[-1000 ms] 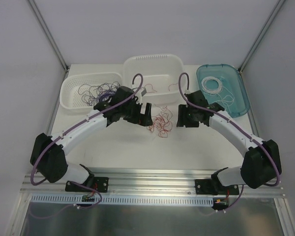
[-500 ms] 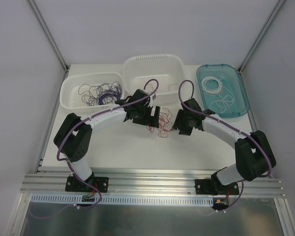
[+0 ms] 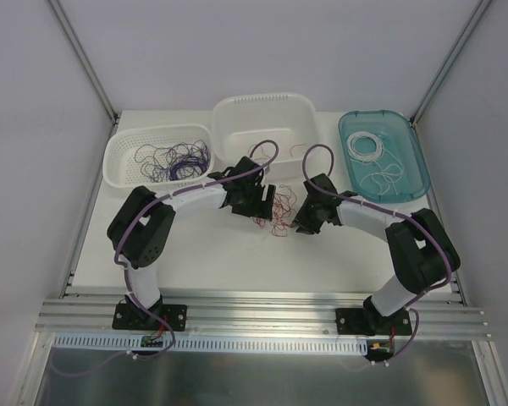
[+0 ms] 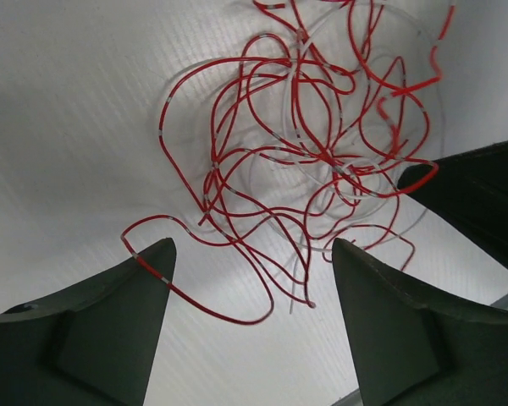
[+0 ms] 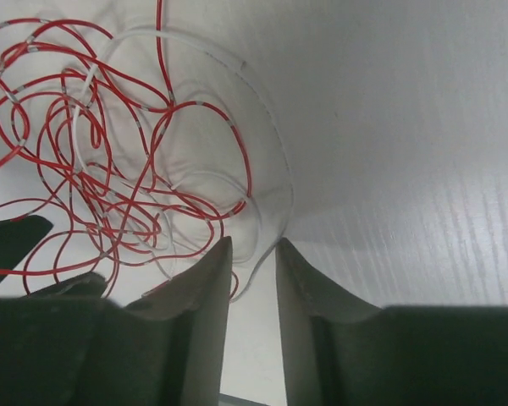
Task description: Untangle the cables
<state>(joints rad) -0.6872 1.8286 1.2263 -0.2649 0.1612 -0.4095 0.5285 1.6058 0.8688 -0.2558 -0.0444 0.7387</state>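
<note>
Closing on a single strand rather than a bunch looks like the way to do this step well. The right gripper has its fingers drawn near together with a thin gap left, and a white wire curves down into that gap at the right edge of the tangle, so it should nip that one loop and draw it slowly away to the right. The left gripper, fingers spread wide over the left side of the heap, would do best to pin the red wires against the table as an anchor. The tangle lies mid-table between both grippers, on the near side of the white tub: thin, springy red loops crossing many times, with pale strands threaded through, seemingly loose rather than knotted tight.
</note>
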